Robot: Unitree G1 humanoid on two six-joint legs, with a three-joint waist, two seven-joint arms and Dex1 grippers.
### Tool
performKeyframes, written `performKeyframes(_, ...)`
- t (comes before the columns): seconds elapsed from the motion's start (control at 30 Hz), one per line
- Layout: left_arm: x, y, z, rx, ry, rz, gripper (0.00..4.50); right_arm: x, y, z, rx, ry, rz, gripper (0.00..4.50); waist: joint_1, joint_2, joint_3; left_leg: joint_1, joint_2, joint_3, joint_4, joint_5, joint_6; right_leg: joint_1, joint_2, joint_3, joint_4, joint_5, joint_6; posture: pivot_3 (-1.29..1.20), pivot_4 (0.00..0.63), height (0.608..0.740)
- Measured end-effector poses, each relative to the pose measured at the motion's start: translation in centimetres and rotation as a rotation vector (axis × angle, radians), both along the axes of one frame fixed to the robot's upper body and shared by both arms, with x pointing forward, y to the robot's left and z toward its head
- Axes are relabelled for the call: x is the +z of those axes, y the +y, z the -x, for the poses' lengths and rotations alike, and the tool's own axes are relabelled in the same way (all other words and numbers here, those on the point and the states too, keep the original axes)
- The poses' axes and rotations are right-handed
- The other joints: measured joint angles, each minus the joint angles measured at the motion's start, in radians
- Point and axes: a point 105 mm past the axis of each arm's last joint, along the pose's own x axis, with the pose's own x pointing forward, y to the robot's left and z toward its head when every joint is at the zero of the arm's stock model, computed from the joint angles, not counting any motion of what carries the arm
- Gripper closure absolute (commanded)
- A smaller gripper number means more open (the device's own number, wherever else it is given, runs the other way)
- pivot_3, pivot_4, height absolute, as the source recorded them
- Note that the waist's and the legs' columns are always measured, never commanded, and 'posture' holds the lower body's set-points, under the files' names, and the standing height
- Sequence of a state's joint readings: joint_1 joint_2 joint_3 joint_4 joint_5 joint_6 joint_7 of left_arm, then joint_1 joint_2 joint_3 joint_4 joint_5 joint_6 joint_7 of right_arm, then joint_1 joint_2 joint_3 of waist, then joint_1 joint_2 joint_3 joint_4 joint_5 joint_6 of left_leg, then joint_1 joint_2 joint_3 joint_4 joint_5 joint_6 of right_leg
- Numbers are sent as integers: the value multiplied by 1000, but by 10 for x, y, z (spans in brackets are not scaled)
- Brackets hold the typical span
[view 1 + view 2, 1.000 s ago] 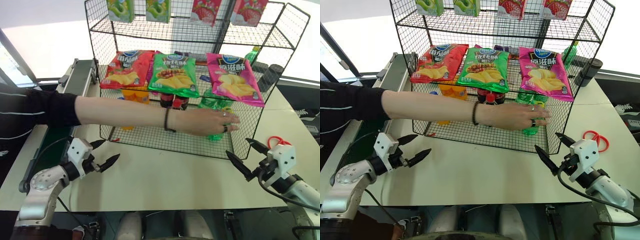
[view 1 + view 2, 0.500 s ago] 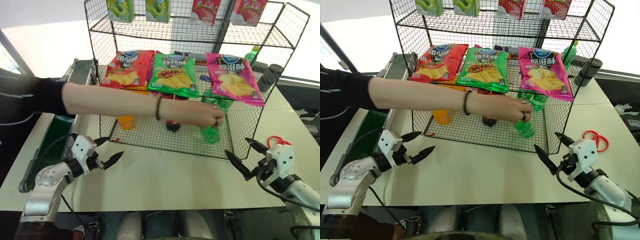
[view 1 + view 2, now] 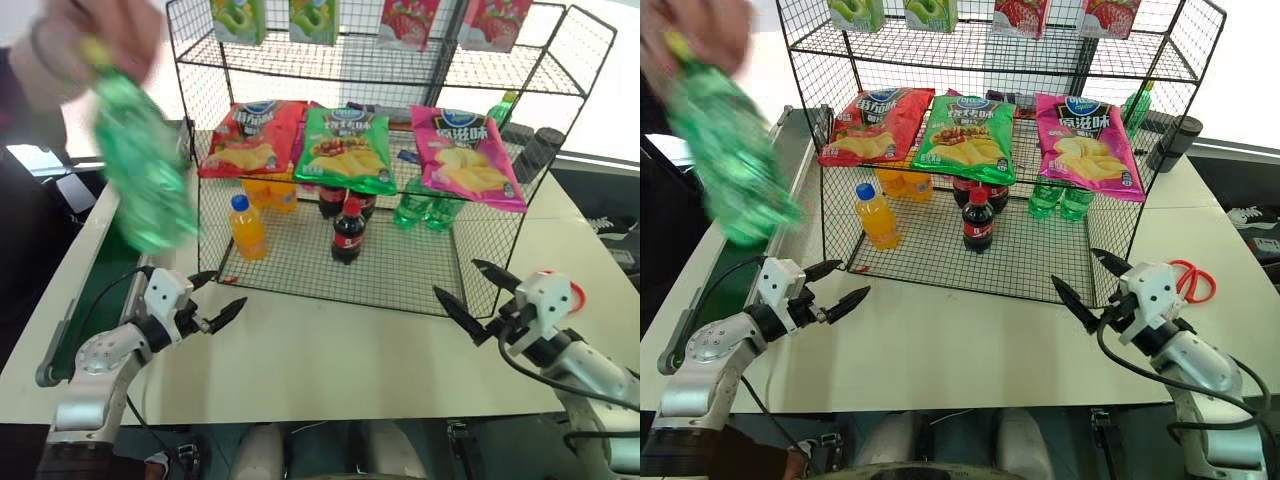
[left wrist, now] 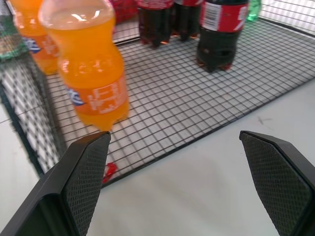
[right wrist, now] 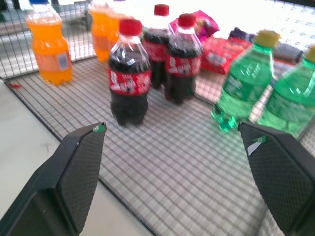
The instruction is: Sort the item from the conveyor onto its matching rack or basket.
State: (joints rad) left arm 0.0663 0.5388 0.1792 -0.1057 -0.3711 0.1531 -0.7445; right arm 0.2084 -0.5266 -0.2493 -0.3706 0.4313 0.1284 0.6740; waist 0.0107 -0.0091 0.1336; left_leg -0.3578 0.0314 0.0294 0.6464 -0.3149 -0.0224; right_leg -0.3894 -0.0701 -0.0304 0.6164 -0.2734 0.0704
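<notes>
Above the conveyor (image 3: pixel 105 275), at my left, a person's hand (image 3: pixel 95 35) holds the green soda bottle (image 3: pixel 140 170) by its cap end, so it hangs tilted over the belt and is blurred. I judge the person is bringing it to the belt for me, so the item is not yet mine to take. My left gripper (image 3: pixel 218 310) hovers over the table (image 3: pixel 330 345) near the belt and the rack's front corner, its jaws spread wide and empty. I think this place is good because the bottle should arrive on this side. My right gripper (image 3: pixel 468 295) is also wide apart and holds nothing, just before the front edge of the black wire rack (image 3: pixel 400 290). On the lowest tier the drinks stand in groups: an orange soda bottle (image 3: pixel 246 228) at the left, a dark cola bottle (image 3: pixel 347 230) in the middle, two green bottles (image 5: pixel 244 80) farther back at the right. So the matching place, I judge, is beside those green ones.
</notes>
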Motion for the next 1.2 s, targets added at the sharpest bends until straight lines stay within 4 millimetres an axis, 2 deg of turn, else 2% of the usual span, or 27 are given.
performKeyframes(0.13, 3, 10, -3, 85, 3, 33, 0, -2, 22, -5, 57, 3, -28, 40, 0, 0, 0, 0, 0, 0, 0, 0, 0, 0, 0, 0, 0, 0, 0, 0, 150, 740)
performKeyframes(0.2, 6, 20, -4, 148, 3, 60, 0, -1, 37, -6, 102, -3, -42, 40, 0, 0, 0, 0, 0, 0, 0, 0, 0, 0, 0, 0, 0, 0, 0, 0, 150, 740)
performKeyframes(0.4, 23, 62, -5, 377, -39, 174, 0, -2, 64, -12, 149, -6, -65, 40, 0, -1, 0, 0, 0, 0, 0, 0, 0, 0, 0, 0, 0, 0, 0, 0, 150, 740)
performKeyframes(0.53, 21, 80, -5, 491, -37, 153, 0, 0, 84, -14, 201, -17, -84, 40, 0, -1, 0, 0, 0, 0, 0, 0, 0, 0, 0, 0, 0, 0, 0, 0, 150, 740)
performKeyframes(0.67, 20, 96, -17, 606, -56, 136, 0, -4, 105, -18, 233, 0, -38, 40, 1, -3, -1, 0, -1, 0, 1, 0, 0, 0, 0, -1, 1, 0, 1, 0, 150, 740)
performKeyframes(0.83, 19, 113, -24, 730, -88, 86, 0, -6, 127, -10, 292, 26, -44, 40, -1, -3, -1, -1, -1, 0, 0, 0, 0, -1, 0, -1, 0, 2, 4, 0, 150, 740)
performKeyframes(1.0, 14, 124, -27, 828, -119, 46, 0, -7, 130, -10, 284, 49, -57, 40, -1, -4, -1, -1, -1, 0, 0, 0, 0, -1, 0, -1, 0, 2, 4, 0, 150, 740)
performKeyframes(1.2, 17, 119, -33, 858, -186, 85, 0, -9, 136, -8, 322, 105, -97, 40, -1, -5, -1, -1, -1, 0, 0, 0, 0, -1, -1, -1, 0, 2, 4, 0, 150, 740)
